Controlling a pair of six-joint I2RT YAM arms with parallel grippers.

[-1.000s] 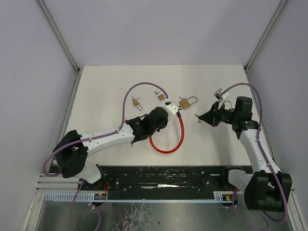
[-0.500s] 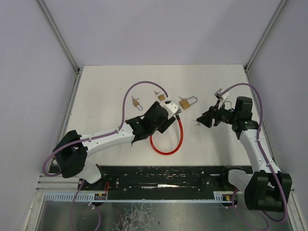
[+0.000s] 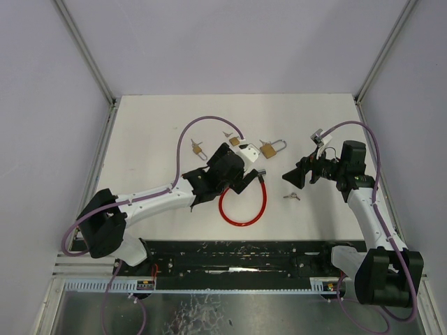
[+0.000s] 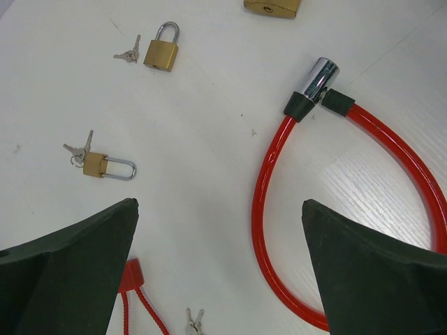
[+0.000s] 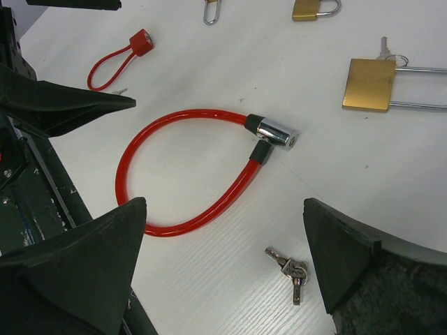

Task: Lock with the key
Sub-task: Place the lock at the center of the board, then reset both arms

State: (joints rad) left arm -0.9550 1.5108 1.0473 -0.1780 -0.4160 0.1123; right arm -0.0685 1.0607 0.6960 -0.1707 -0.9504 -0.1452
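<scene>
The red cable lock lies looped on the white table, its ends meeting at the chrome head, just beside the left claw. The keys lie loose near the right claw. Both claws gape wide apart, holding nothing. Brass padlocks sit farther back.

Your left arm stretches diagonally toward the centre, the left gripper spread wide with nothing between its fingers. Your right arm rises from its base and bends inward, the right gripper pointing left toward the other, jaws likewise wide apart and holding nothing.
</scene>
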